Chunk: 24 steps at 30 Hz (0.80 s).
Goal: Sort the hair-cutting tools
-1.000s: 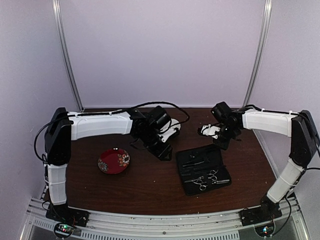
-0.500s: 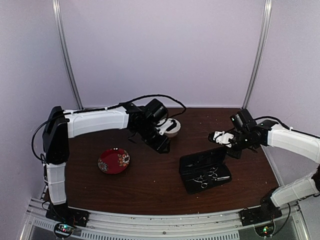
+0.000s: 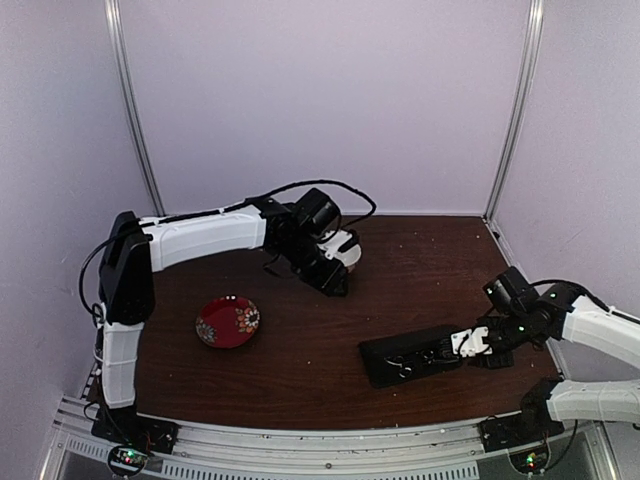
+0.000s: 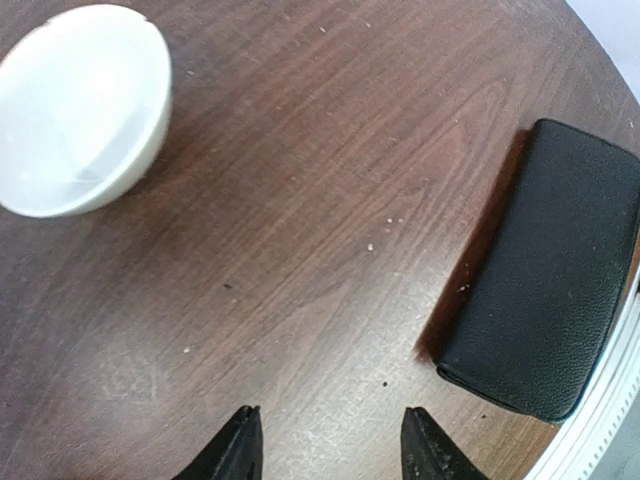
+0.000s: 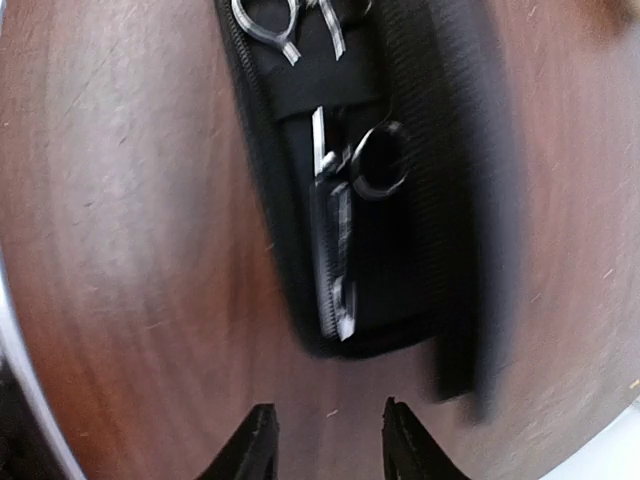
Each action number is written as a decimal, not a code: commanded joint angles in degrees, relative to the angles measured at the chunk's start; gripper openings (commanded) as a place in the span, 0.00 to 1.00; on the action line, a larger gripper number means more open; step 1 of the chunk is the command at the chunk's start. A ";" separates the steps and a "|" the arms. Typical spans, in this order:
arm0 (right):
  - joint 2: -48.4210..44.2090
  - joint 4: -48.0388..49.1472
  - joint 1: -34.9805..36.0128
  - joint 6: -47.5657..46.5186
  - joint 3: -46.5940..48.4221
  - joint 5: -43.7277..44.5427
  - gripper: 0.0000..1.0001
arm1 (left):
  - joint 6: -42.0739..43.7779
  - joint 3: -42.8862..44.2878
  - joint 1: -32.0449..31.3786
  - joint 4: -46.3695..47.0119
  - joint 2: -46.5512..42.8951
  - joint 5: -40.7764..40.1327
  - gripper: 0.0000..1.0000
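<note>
The black case [image 5: 400, 230] lies open under my right wrist, blurred by motion. Inside it is a silver pair of scissors [image 5: 340, 210] with a toothed blade and a dark ring handle. The ring handles of a second pair [image 5: 285, 25] show at the top edge. My right gripper [image 5: 328, 440] is open and empty over bare table, just short of the case's end. From above, the right gripper [image 3: 460, 345] sits low at the right end of the case [image 3: 410, 358]. My left gripper [image 4: 330, 440] is open and empty, hovering over wood between the bowl and the case [image 4: 550, 290].
A white bowl [image 4: 80, 110] stands at the back middle, beside the left gripper [image 3: 332, 278]. A red patterned plate [image 3: 227, 321] lies on the left of the brown table [image 3: 300, 350]. The metal rail of the near edge [image 4: 600, 420] runs just past the case.
My right arm swung from the back of the table down to the near right beside the case, and its jaws opened. The case looks narrower from above. The left arm shifted slightly.
</note>
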 commanded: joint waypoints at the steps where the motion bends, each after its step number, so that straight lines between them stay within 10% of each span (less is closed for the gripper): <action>1: -3.34 -7.13 -0.17 -0.85 1.65 0.35 0.38 | 0.20 3.90 0.01 -0.49 3.31 6.11 0.50; 24: 10.94 -0.17 -17.64 9.99 16.07 -15.67 0.35 | 2.98 12.08 -7.26 1.11 13.78 21.42 0.44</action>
